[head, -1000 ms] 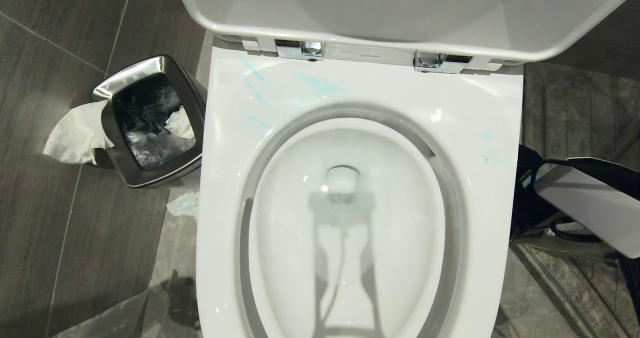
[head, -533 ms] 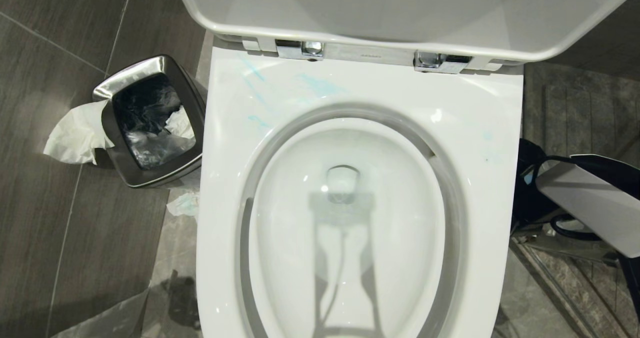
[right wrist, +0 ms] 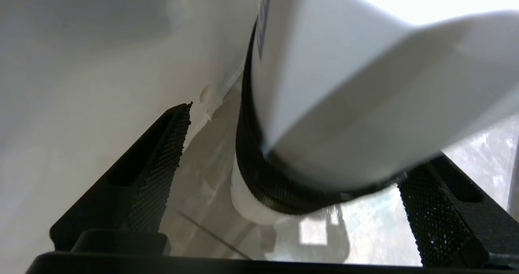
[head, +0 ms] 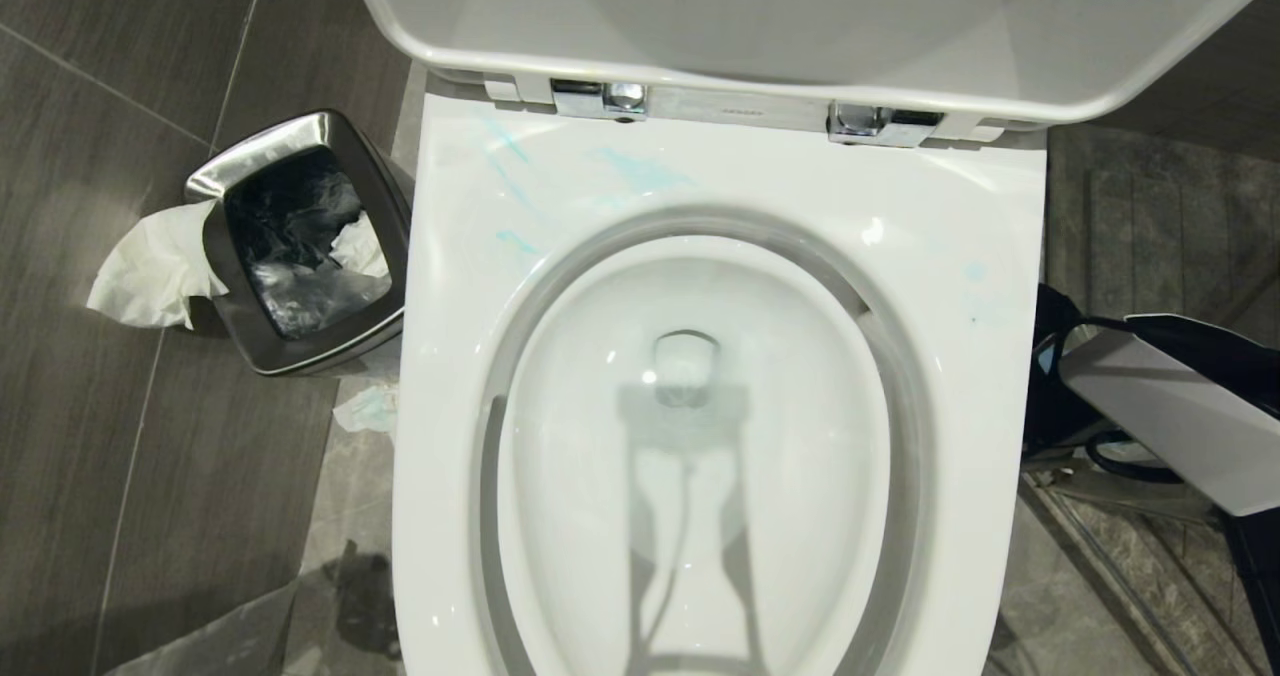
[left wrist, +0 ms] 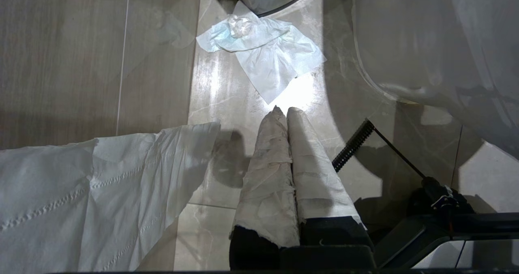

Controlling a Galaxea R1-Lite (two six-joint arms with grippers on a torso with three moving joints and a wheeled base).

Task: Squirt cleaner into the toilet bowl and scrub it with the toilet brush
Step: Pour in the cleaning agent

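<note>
The toilet bowl (head: 960, 256) fills the head view, lid raised, with faint blue smears (head: 640, 171) on its back rim. My right arm (head: 1170, 406) reaches down low beside the bowl's right side. In the right wrist view my right gripper (right wrist: 292, 152) is open. Its black fingers (right wrist: 162, 152) stand on either side of a whitish round container with a dark band and a strip of navy label, which looks like the cleaner (right wrist: 308, 103), on the floor against the toilet's outer wall (right wrist: 81, 63). My left gripper (left wrist: 286, 111) is shut and empty, its fingers wrapped in white cloth, pointing at the floor. The toilet brush is out of view.
A square steel bin (head: 300, 246) stands left of the toilet with white paper (head: 150, 266) hanging over its edge. A crumpled tissue (left wrist: 263, 51) lies on the floor ahead of the left gripper, and a white paper sheet (left wrist: 81, 193) hangs beside it.
My right arm's white link has shifted slightly toward the toilet. Nothing else has moved.
</note>
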